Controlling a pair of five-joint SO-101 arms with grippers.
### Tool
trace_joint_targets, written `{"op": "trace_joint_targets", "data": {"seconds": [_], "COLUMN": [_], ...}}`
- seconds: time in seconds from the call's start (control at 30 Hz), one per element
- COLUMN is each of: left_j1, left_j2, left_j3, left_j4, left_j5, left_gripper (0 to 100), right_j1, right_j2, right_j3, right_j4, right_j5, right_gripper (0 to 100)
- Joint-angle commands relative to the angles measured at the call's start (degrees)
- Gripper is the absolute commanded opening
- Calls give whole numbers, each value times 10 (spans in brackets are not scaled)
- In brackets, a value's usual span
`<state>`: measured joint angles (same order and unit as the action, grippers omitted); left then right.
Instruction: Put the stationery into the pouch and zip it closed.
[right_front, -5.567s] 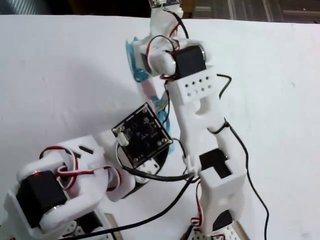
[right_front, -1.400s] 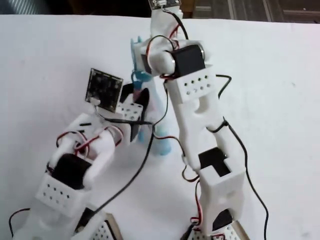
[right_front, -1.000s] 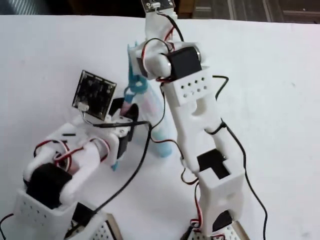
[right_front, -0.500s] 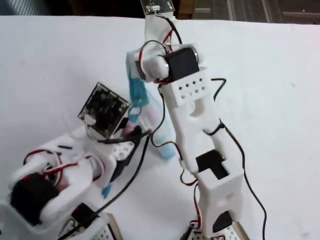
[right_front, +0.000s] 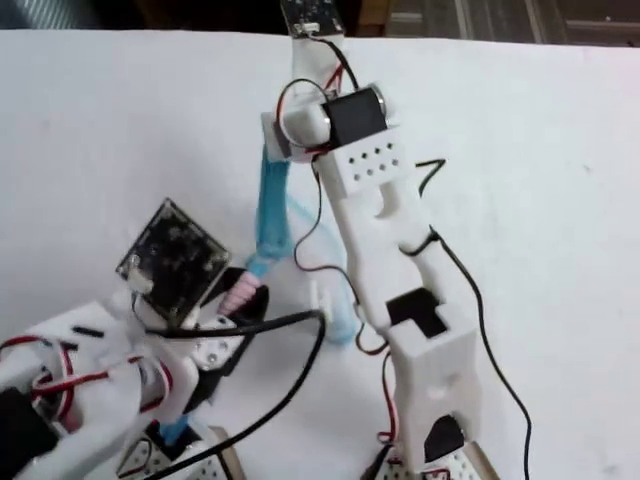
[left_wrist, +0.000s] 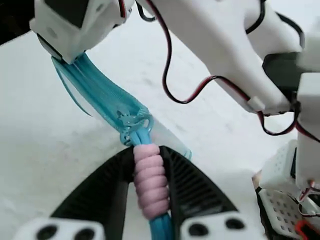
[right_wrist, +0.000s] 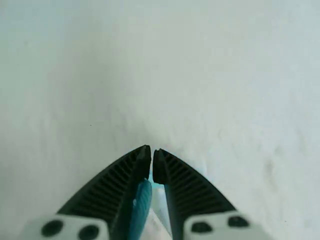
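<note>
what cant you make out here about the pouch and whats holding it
Stationery inside the pouch: high view, the right arm covers part of it.
How much pouch the right gripper holds: right wrist view, its fingers hide it.
Where the cord of the pink pull ends: left wrist view, cut off at the edge inside the left gripper.

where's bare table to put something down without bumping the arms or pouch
Two free patches of table: the wide stretch right of the right arm, and the far-left area beyond the left arm and left of the pouch. Crowded in the middle, where the pouch is stretched between both arms with cables across.
</note>
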<state>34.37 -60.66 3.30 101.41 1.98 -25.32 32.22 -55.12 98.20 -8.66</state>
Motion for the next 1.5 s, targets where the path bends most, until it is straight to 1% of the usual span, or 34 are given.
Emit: {"op": "trace_joint_targets", "data": {"seconds": [0.0,0.2,0.3,0.37,0.5,0.57,0.63,0.67,0.73,0.8,0.87,0.9,0.93,1.03,1.13,1.23,1.3,1.37,1.4,1.43,1.47], "left_j1": [17,18,47,55,22,-11,-48,-67,-113,-167,-220,-245,-273,-345,-381,-412,-455,-513,-544,-575,-605], "left_j2": [-18,-28,-52,-63,-65,-65,-65,-65,-65,-65,-65,-65,-65,-65,-65,-65,-65,-67,-68,-68,-68], "left_j3": [-43,-51,-52,-45,-41,-36,-28,-23,-18,-20,-17,-16,-16,-16,-15,13,48,98,126,155,184], "left_j4": [5,8,8,4,-4,-8,-8,-9,-27,-40,-50,-51,-50,-53,-59,-65,-66,-84,-100,-120,-142], "left_j5": [-8,-8,-8,-11,-59,-60,-42,-30,-3,21,19,19,19,19,21,23,21,20,20,20,19], "left_gripper": [24,23,23,23,39,106,208,260,333,344,345,345,345,344,343,343,343,342,332,312,284], "right_j1": [30,36,48,51,35,22,9,4,-2,-11,-13,-11,-10,-11,-13,-6,21,54,80,108,133], "right_j2": [20,19,19,15,-17,-48,-80,-94,-119,-143,-172,-190,-209,-255,-289,-315,-340,-367,-379,-390,-402], "right_j3": [5,10,10,10,4,4,6,9,10,10,8,9,9,10,10,9,8,10,10,10,10], "right_j4": [19,29,29,30,30,30,29,29,30,30,30,30,30,30,29,30,30,30,30,30,30], "right_j5": [-4,-4,-4,-3,14,39,59,67,84,98,108,110,110,110,110,110,110,110,111,111,113], "right_gripper": [17,17,17,17,19,21,31,52,137,256,365,394,402,390,390,390,390,385,365,323,260]}}
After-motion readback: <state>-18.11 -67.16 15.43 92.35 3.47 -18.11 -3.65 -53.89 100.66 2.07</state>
